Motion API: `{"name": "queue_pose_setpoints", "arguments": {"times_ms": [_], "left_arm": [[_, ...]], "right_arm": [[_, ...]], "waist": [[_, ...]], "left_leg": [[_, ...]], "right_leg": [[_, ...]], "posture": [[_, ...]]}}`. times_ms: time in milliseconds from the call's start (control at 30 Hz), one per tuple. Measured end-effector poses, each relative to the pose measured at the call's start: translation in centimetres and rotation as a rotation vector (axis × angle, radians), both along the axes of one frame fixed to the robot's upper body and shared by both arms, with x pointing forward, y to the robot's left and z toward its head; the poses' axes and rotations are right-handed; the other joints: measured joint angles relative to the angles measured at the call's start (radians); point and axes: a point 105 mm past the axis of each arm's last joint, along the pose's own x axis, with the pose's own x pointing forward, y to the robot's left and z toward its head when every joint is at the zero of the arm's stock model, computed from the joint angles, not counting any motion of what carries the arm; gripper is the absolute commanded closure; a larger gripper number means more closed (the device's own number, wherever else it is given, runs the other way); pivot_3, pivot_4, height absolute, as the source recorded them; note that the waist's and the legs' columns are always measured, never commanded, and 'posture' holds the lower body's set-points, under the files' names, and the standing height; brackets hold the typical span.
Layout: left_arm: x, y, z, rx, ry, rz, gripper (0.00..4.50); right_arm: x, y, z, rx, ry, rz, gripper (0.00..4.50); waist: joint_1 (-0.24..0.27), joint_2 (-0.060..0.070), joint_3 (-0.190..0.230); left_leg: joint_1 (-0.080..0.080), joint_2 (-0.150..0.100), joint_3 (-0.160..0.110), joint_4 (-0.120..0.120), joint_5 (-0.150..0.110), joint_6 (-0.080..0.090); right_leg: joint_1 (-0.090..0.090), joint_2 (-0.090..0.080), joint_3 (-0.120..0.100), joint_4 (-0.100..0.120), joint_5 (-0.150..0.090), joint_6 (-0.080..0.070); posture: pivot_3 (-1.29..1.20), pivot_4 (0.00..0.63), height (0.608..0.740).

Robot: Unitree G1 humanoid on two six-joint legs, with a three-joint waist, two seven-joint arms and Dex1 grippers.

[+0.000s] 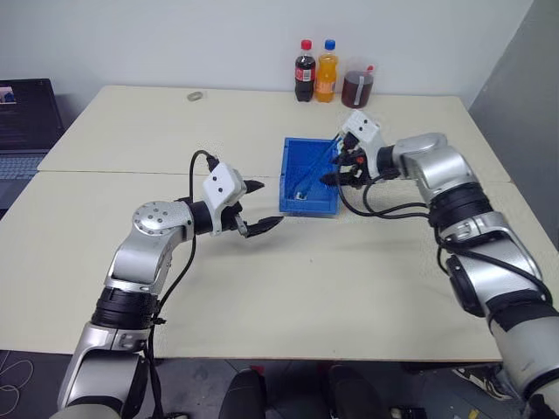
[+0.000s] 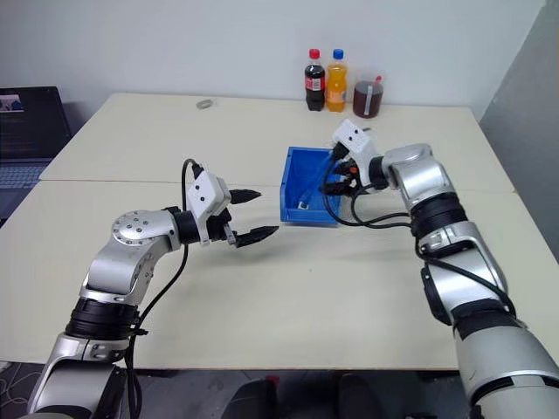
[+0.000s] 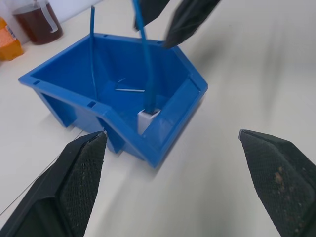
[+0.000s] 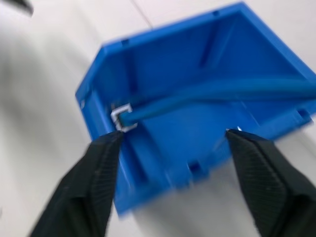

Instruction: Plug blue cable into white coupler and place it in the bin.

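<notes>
Both claws stand wide and empty: your right claw hangs over the bin, where the blue cable stands steeply in the white coupler; left claw waits beside.

At the far edge of the cream table you are seeing a cola bottle with a red cap standing just beside an orange soda bottle with a blue cap. A clear pitcher holding dark brown liquid is sitting next to them. A small grey object is lying well left of the bottles. A laptop is sitting open off the table's left side.
</notes>
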Motion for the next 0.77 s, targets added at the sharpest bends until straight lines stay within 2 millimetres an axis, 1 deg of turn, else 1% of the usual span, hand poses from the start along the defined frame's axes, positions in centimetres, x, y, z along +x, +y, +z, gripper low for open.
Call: {"name": "queue_pose_setpoints", "arguments": {"times_ms": [33,100,233,300,367,433,467,533,600,633,700,767], "left_arm": [[0.1,0.2,0.0,0.003,-0.001,0.006,0.0],[0.3,0.5,0.0,0.007,-0.003,0.019,0.0],[0.6,1.0,0.2,0.011,-0.01,0.04,0.0],[0.8,1.5,0.4,0.001,-0.011,0.068,0.0],[1.0,2.3,0.5,-0.015,-0.009,0.11,0.0],[1.2,3.6,0.7,-0.038,-0.017,0.18,0.0],[1.3,4.6,0.6,-0.048,-0.019,0.225,0.0],[1.2,5.9,0.5,-0.069,-0.03,0.301,0.0],[0.8,7.4,0.2,-0.086,-0.035,0.374,0.0],[0.6,7.9,0.0,-0.094,-0.025,0.397,0.0],[0.2,8.3,-0.4,-0.104,-0.007,0.42,0.0],[-0.1,8.3,-0.6,-0.105,0.003,0.418,0.0]], "right_arm": [[-0.3,-0.6,0.1,-0.022,0.008,0.017,0.03],[-0.9,-1.6,0.4,-0.063,0.026,0.052,0.03],[-2.0,-2.3,1.2,-0.1,0.019,0.114,0.03],[-2.5,-2.7,1.1,-0.088,0.001,0.114,0.03],[-3.1,-3.0,0.7,-0.029,-0.02,0.094,0.03],[-3.9,-3.5,0.0,0.053,-0.066,0.042,0.03],[-4.4,-3.7,-0.6,0.091,-0.073,0.012,0.03],[-5.4,-4.5,-1.7,0.167,-0.106,-0.074,0.03],[-6.9,-4.7,-3.4,0.256,-0.108,-0.144,0.03],[-7.4,-4.5,-3.9,0.31,-0.102,-0.182,0.03],[-8.2,-4.0,-3.9,0.372,-0.111,-0.22,0.03],[-8.6,-3.7,-2.8,0.393,-0.159,-0.231,0.03]], "waist": [[0.0,0.0,0.0],[0.0,0.001,0.001],[-0.003,0.001,0.001],[-0.003,0.001,0.001],[-0.001,0.001,0.001],[0.002,0.001,0.001],[0.002,0.001,0.001],[0.006,0.0,0.0],[0.007,0.0,0.0],[0.007,0.0,0.0],[0.005,0.001,0.001],[0.006,0.001,0.001]], "left_leg": [[0.0,0.0,0.0,0.0,0.0,0.0],[0.0,0.0,0.0,0.001,0.0,0.0],[0.0,0.001,-0.001,0.001,0.0,0.0],[0.0,0.001,-0.001,0.001,0.0,0.0],[0.0,0.001,-0.002,0.001,0.0,0.0],[0.0,0.001,-0.002,0.001,0.0,0.0],[0.0,0.001,-0.002,0.001,0.0,0.0],[0.0,0.001,-0.002,0.001,0.0,0.0],[0.0,0.001,-0.003,0.001,0.0,0.0],[0.0,0.001,-0.002,0.001,0.0,0.0],[0.001,0.0,-0.002,0.002,0.0,-0.001],[0.001,0.001,-0.002,0.002,0.001,-0.001]], "right_leg": [[0.0,0.0,0.0,0.0,0.0,0.0],[0.0,0.0,0.0,0.001,0.0,0.0],[0.0,0.002,0.0,0.001,0.0,0.0],[0.0,0.002,0.0,0.002,0.0,0.0],[0.0,0.002,-0.001,0.002,0.0,0.0],[0.001,0.001,-0.001,0.002,0.0,0.0],[0.001,0.001,0.0,0.002,0.0,0.0],[0.001,0.0,0.0,0.002,0.0,0.0],[0.002,0.0,0.0,0.002,0.0,0.0],[0.001,0.0,0.0,0.002,0.0,0.0],[0.001,0.0,0.0,0.003,0.0,0.001],[0.002,0.001,0.0,0.003,0.001,0.003]], "posture": [[0.0,0.15,0.74],[0.0,0.15,0.74],[0.0,0.15,0.74],[0.0,0.15,0.74],[0.0,0.15,0.74],[0.0,0.15,0.74],[0.0,0.15,0.74],[0.0,0.15,0.74],[0.0,0.15,0.74],[0.0,0.15,0.74],[0.0,0.15,0.74],[0.0,0.15,0.74]]}}
